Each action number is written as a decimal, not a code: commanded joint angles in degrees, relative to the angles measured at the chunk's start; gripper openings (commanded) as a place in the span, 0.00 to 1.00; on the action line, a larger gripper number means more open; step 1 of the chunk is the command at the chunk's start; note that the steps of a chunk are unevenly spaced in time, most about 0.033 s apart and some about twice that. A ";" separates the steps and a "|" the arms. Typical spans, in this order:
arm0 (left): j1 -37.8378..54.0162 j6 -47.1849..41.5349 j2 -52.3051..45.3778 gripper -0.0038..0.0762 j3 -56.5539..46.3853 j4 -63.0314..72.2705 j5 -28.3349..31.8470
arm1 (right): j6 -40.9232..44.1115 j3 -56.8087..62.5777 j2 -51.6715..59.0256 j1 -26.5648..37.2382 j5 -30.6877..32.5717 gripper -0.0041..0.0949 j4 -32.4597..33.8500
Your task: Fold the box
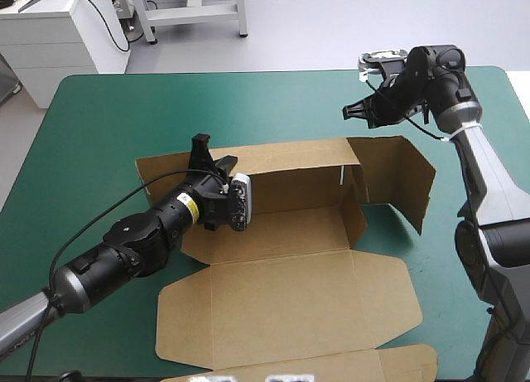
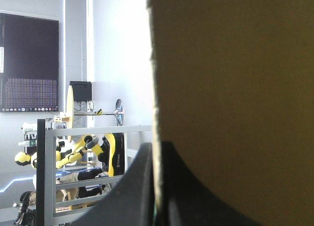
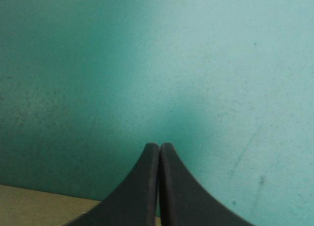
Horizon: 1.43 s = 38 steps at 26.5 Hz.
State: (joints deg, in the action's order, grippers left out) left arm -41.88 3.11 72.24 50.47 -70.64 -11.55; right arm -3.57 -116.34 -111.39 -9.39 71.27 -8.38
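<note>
Box (image 1: 281,233) sits at centre frame in the high view on the teal-green table (image 1: 91,125). It is partly raised: rear wall (image 1: 290,162) and right-hand flap (image 1: 402,179) are up, lid panel (image 1: 290,303) lies flat toward lower frame. My left gripper (image 1: 213,158) pinches the rear wall toward its left end, jaws all but closed on the board edge. My right gripper (image 1: 354,111) is at upper right, over bare cover beyond the flap. Its jaws are pressed together, gripping nothing.

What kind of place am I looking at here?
Probably a robotics test bench: a table with a teal-green cover, the left gripper clamping a partly folded brown box, the right gripper shut above the cover.
</note>
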 commanded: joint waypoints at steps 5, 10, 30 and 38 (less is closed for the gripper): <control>-0.20 -0.89 -1.99 0.04 1.74 -1.12 -2.45 | -1.63 6.12 6.26 0.41 0.20 0.02 -2.54; -0.20 -0.96 -1.99 0.04 1.74 -1.12 -2.44 | -3.10 12.88 11.36 0.41 0.20 0.02 -3.68; -0.20 -0.96 -1.88 0.04 -1.04 -0.27 -2.64 | -31.23 46.61 30.34 0.41 -24.51 0.02 -23.76; -0.20 -1.13 -1.88 0.04 -1.04 -0.27 -1.06 | -46.56 55.52 33.81 0.41 -31.23 0.02 -33.79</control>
State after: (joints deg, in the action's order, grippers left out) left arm -41.88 2.65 71.62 48.35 -70.85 -14.13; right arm -44.97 -61.60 -80.73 -9.31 43.35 -37.66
